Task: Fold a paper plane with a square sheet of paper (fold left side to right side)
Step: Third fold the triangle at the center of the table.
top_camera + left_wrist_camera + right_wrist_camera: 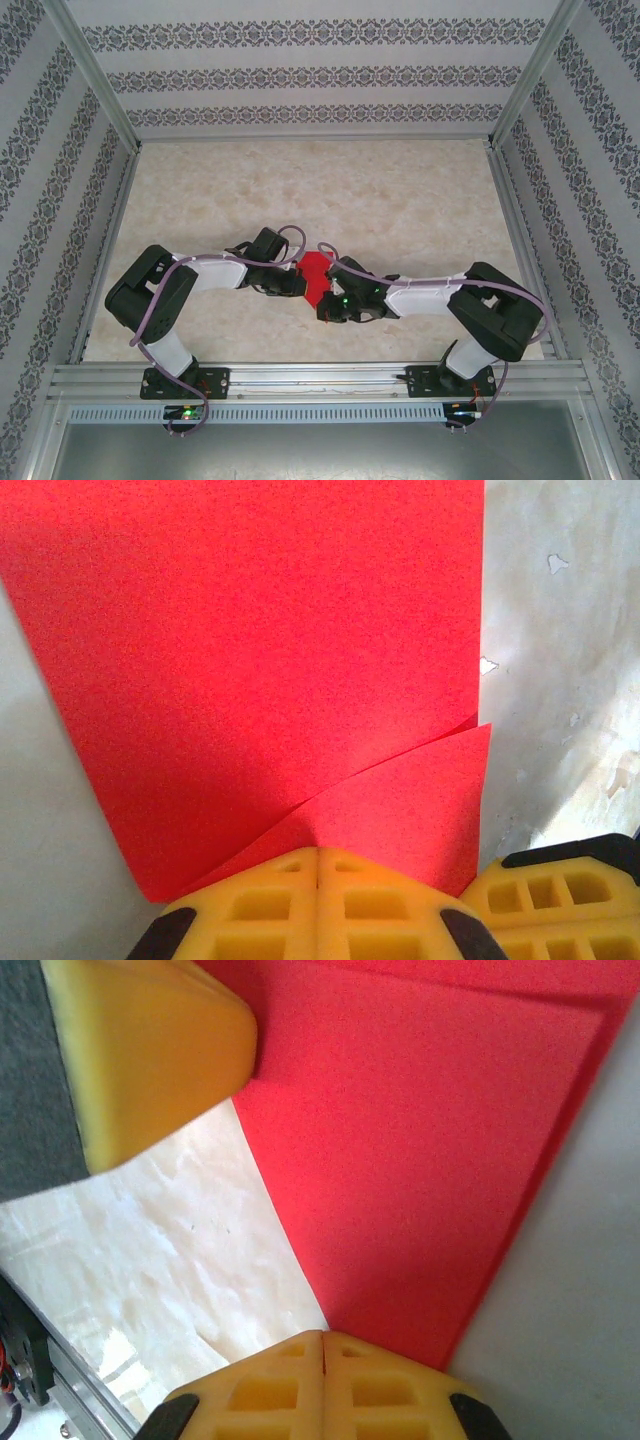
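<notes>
The square sheet of paper [316,268] is a creased bright red shape held between my two grippers, near the middle of the table. In the left wrist view the paper [270,650] spreads away from the fingers, with a folded flap [420,800] lying over its lower right. My left gripper [318,852] [298,282] is shut, with the paper's edge running into the seam of its jaws. My right gripper [323,1337] [328,292] is shut on a corner of the paper [420,1160]. The left gripper's yellow finger [150,1050] shows close by.
The table [300,190] has a pale marbled top. An aluminium rail [320,378] runs along the near edge by the arm bases. Metal posts and patterned walls [300,75] close in the back and both sides.
</notes>
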Action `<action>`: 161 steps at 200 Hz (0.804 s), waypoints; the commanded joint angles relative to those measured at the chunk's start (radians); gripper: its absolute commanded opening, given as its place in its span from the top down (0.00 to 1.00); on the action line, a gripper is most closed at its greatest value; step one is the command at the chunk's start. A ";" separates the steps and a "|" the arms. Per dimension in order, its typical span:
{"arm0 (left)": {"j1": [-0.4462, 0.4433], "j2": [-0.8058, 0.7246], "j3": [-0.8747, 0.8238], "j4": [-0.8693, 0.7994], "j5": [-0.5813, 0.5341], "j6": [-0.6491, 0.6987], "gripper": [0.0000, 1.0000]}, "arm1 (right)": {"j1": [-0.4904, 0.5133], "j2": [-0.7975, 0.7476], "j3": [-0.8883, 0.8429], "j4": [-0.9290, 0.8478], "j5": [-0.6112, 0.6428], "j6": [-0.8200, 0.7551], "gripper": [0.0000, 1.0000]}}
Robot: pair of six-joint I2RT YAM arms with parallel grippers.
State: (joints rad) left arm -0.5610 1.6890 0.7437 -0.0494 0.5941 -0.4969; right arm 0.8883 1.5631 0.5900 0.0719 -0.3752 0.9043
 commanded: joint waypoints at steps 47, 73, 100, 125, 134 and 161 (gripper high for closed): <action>0.007 0.038 -0.017 -0.083 -0.142 0.021 1.00 | 0.021 -0.042 -0.083 -0.104 -0.001 0.037 1.00; 0.006 0.037 -0.019 -0.084 -0.137 0.012 1.00 | 0.021 -0.072 -0.105 -0.107 -0.004 0.042 1.00; 0.006 0.035 -0.020 -0.084 -0.135 0.001 1.00 | 0.019 -0.115 -0.117 -0.129 -0.004 0.040 1.00; 0.007 0.030 -0.020 -0.080 -0.123 -0.013 1.00 | 0.007 -0.182 -0.111 -0.163 0.003 0.025 1.00; 0.005 0.026 -0.023 -0.077 -0.118 -0.021 1.00 | -0.003 -0.214 -0.108 -0.178 0.008 0.017 1.00; 0.000 0.019 -0.030 -0.058 -0.102 -0.051 1.00 | -0.038 -0.307 -0.101 -0.221 0.032 -0.012 1.00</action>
State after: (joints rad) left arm -0.5610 1.6878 0.7437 -0.0490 0.5938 -0.5148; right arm 0.8780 1.3312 0.4866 -0.0746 -0.3748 0.9325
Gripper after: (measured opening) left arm 0.036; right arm 0.047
